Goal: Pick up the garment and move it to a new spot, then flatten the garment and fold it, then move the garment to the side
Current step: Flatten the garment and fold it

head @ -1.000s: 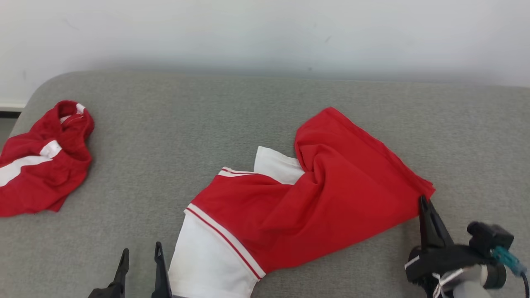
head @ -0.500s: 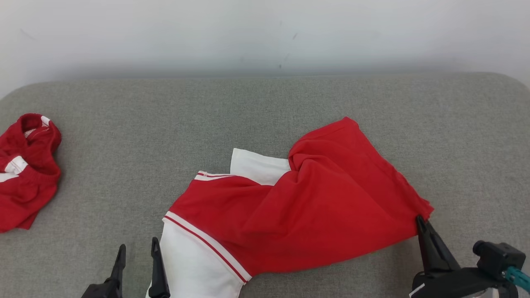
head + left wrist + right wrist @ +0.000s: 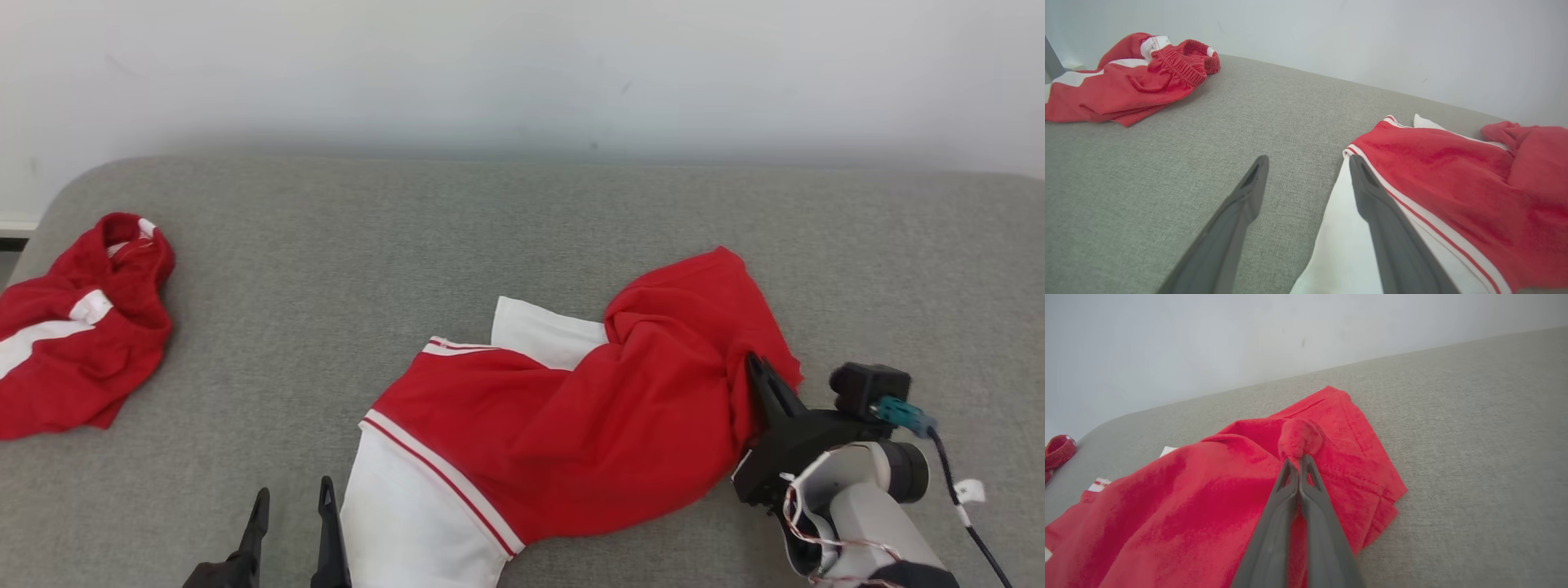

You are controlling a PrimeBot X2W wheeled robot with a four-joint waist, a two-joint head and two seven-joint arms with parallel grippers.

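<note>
The garment is red with white panels and thin red stripes, lying rumpled across the middle of the grey cushion. My right gripper is shut on a pinch of its red right edge, lifting a small bunch of cloth over the rest. In the right wrist view the closed fingers meet on that bunch. My left gripper stands open low at the front, just left of the white panel; its right finger overlaps the panel's edge in the left wrist view.
A second red and white garment lies bunched at the cushion's far left end, also the red heap in the left wrist view. A pale wall runs behind the cushion. Bare grey cushion spreads between the two garments and to the right.
My right gripper has pulled the garment's red right corner inward to the left, folding that edge over. The head camera shifted. The left gripper keeps its place, open.
</note>
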